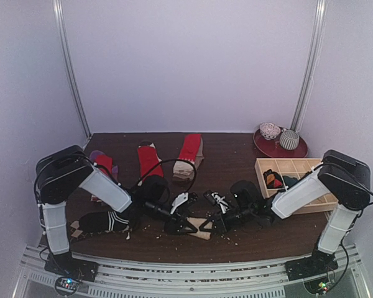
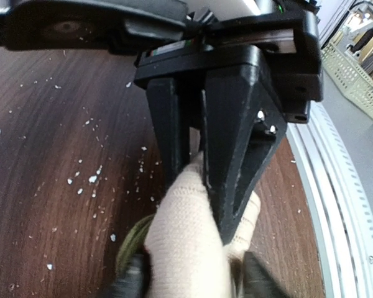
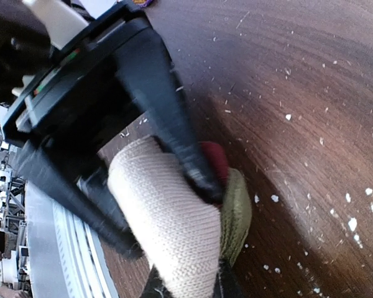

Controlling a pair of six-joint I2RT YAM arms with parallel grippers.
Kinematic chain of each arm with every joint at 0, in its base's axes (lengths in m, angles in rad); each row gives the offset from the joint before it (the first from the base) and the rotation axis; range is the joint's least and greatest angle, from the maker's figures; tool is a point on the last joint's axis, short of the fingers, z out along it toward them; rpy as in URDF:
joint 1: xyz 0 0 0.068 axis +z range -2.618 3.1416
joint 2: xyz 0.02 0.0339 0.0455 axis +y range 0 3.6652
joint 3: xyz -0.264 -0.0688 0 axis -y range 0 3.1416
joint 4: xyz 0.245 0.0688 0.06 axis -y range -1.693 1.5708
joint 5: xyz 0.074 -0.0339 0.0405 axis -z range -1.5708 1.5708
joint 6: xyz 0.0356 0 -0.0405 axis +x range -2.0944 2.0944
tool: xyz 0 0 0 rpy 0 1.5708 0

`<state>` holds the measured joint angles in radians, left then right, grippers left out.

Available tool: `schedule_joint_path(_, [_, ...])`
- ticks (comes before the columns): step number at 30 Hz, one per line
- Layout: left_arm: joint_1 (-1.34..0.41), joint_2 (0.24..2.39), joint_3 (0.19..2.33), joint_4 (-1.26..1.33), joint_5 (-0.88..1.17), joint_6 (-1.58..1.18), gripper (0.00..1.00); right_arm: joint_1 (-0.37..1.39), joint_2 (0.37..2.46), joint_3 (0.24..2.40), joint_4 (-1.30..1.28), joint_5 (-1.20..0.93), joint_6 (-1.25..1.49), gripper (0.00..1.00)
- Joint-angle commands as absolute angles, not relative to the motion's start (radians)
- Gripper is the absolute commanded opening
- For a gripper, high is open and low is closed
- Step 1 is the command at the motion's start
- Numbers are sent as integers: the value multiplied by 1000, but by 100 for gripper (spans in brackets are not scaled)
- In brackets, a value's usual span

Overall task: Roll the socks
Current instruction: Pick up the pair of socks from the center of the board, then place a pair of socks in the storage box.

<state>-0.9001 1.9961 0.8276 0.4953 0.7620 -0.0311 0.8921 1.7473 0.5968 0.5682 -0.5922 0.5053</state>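
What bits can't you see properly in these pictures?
Top view: the left tool and right tool hide most of the beige sock.
Top view: things in the wooden tray are too small.
Left wrist view: the left tool's fingertips are blurred, cut by the bottom edge.

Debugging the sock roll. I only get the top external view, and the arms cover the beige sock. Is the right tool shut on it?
Observer: Yes. In the left wrist view the right tool is pinched on the end of the beige sock.
Operator: And the left tool?
Observer: In the right wrist view the left tool straddles the sock, one side above and one below. I can't tell whether it is squeezing.
Operator: Is it definitely the banded sock?
Observer: Yes. The right wrist view shows a red band and a green band at the sock's edge.
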Motion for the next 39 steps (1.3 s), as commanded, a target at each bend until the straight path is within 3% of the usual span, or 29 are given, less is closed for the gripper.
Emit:
schedule_joint_path(1, [-915,2013,827,155,560,22,98,895,1747,566,543,-508,526,0])
schedule_joint_path(9, [-858,1723,808,115,426,30,98,836,1570,556,453,-397,534,0])
schedule_joint_path(16, [-832,1523,748,162,291,-9,98,728,1229,616,62,-131,476,0])
schedule_joint_path(21, [-825,1424,687,290,121,-70,98,568,1034,646,-205,9,451,0])
schedule_joint_path(25, [-800,1360,634,433,117,-157,98,413,922,630,-292,66,482,0])
schedule_joint_path(32, [-766,1417,674,491,195,-259,98,176,915,582,-291,49,477,0])
schedule_joint_path(39, [-759,1339,583,666,101,-309,98,-41,933,627,-242,23,400,0])
